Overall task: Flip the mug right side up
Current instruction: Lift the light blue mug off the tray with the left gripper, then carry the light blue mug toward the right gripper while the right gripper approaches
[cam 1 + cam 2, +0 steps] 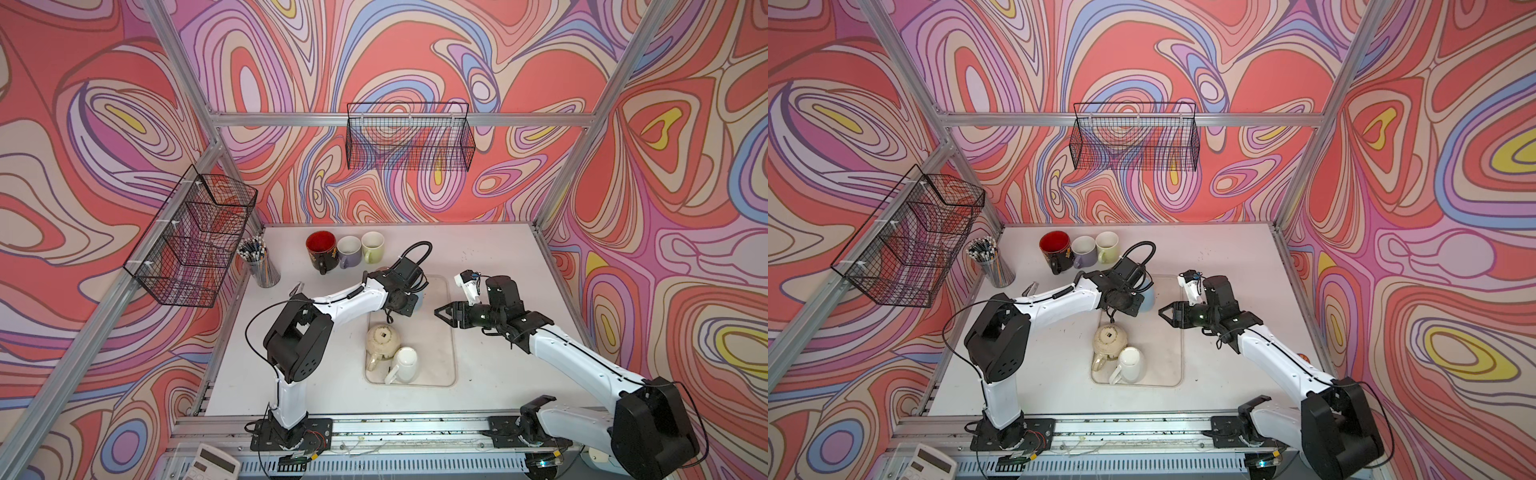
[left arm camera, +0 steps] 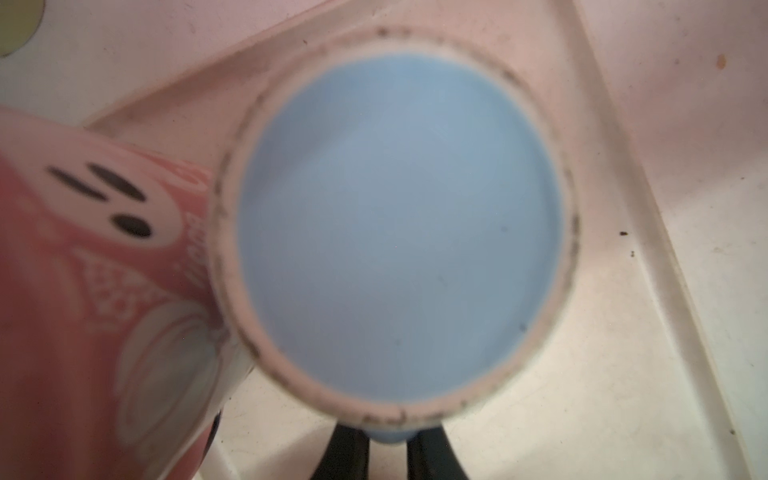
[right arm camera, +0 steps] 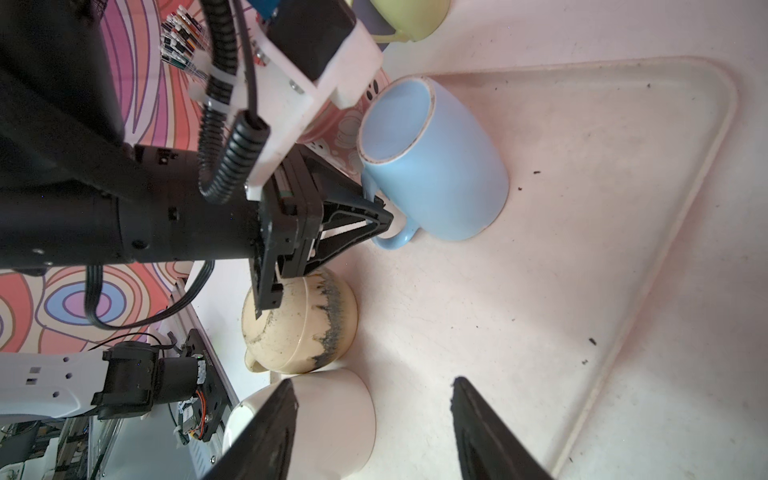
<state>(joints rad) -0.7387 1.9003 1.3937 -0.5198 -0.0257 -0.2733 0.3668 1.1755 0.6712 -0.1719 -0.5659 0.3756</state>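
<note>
On the tray (image 3: 582,257), pale-blue mug (image 3: 453,166) sits inverted, left gripper (image 3: 384,212) clamped on its handle (image 3: 399,240), right gripper (image 3: 372,382) apart

7 mugs in all: 1 red mug (image 1: 321,245), 1 lavender mug (image 1: 349,249) and 1 green mug (image 1: 372,245) make a row of 3, then 1 blue mug (image 3: 440,166), 1 pink patterned mug (image 2: 83,291), 1 cream mug (image 1: 383,340) and 1 white mug (image 1: 405,363) make 4 more. 1 tray (image 1: 432,345). 2 wire baskets: 1 back basket (image 1: 409,141), 1 side basket (image 1: 195,237). 1 pen cup (image 1: 264,270), its pens too many and too small to count. 1 calculator (image 1: 212,463). 2 robot arms: 1 left arm (image 1: 345,301), 1 right arm (image 1: 573,353)
</note>
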